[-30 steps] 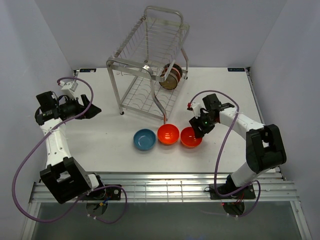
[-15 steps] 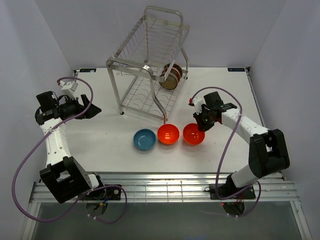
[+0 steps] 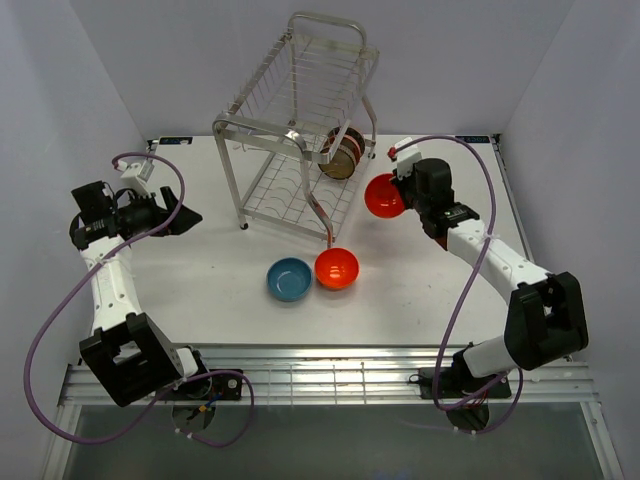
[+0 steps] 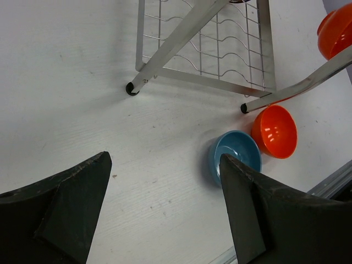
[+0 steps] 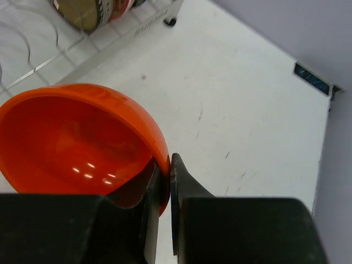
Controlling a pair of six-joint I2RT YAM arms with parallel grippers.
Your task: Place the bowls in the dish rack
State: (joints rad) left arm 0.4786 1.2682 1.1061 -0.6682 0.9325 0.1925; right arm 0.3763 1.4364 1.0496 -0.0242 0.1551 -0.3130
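My right gripper [image 3: 398, 192] is shut on the rim of an orange bowl [image 3: 382, 196], holding it tilted in the air just right of the dish rack [image 3: 297, 130]; the wrist view shows one finger inside that orange bowl [image 5: 77, 143] and one outside. A second orange bowl [image 3: 337, 268] and a blue bowl [image 3: 289, 279] sit side by side on the table in front of the rack. Patterned bowls [image 3: 342, 152] stand on edge in the rack's lower tier. My left gripper [image 3: 185, 217] hangs open over the left of the table, nothing between its fingers.
The rack's front legs [image 4: 132, 88] stand on the white table [image 3: 200, 290]. Purple cables loop from both arms. Grey walls close in the table on the left, right and back. A metal rail runs along the near edge.
The right gripper closed on the rightmost orange bowl, lifted it off the table and carried it back toward the rack's right side. The left arm has stayed still.
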